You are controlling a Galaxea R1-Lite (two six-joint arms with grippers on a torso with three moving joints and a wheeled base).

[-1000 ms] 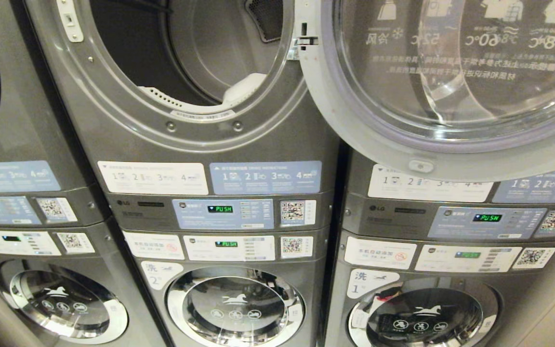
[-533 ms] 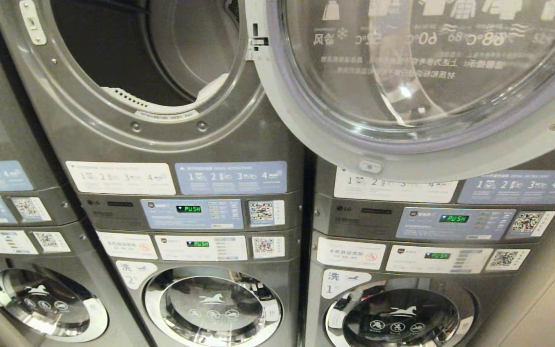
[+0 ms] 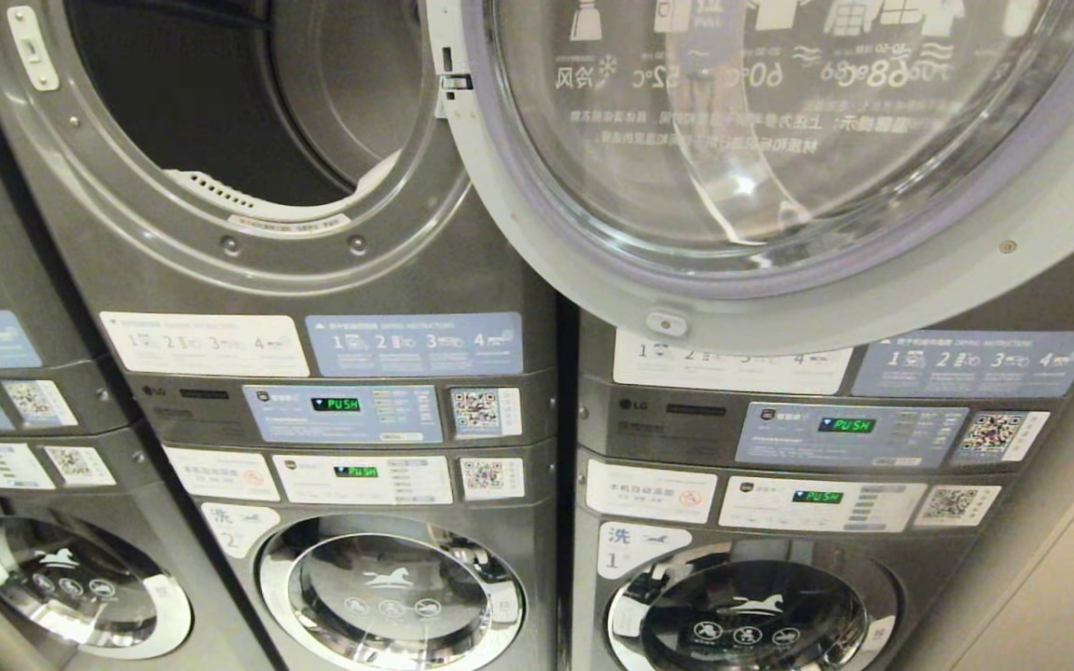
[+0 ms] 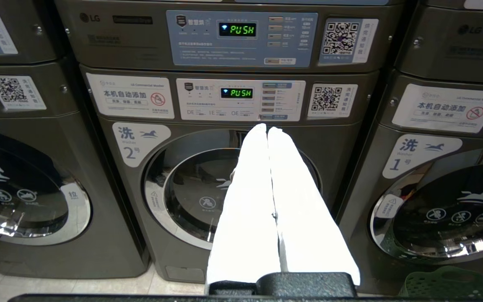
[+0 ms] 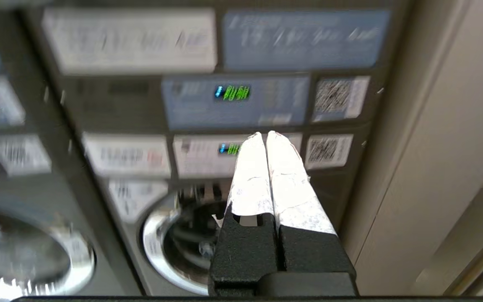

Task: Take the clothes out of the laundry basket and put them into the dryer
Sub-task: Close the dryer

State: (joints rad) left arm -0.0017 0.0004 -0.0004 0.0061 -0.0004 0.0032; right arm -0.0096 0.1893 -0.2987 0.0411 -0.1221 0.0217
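Two grippers show only in their own wrist views, and both have their white fingers pressed together with nothing between them. The left gripper (image 4: 267, 128) points at the middle stack of machines, its tips in front of the lower control panel (image 4: 240, 100) with its green lit display, above the round washer door (image 4: 229, 193) marked with a 2. At the right edge of that view, low on the floor beside the washer marked 1, a corner of a green laundry basket (image 4: 447, 283) shows; I cannot tell what lies in it. The right gripper (image 5: 266, 135) points at the right-hand stack, tips before a blurred control panel (image 5: 235, 100), with a beige wall (image 5: 447, 138) close on the right. From the head view, neither arm appears. The dryer (image 3: 313, 280) sits in the upper middle stack, its round opening (image 3: 211, 112) dark and showing no clothes. Its big glass door (image 3: 779, 168) stands swung wide to the right, covering the top of the neighbouring machine. Below the dryer are instruction stickers (image 3: 313, 345) and QR codes.
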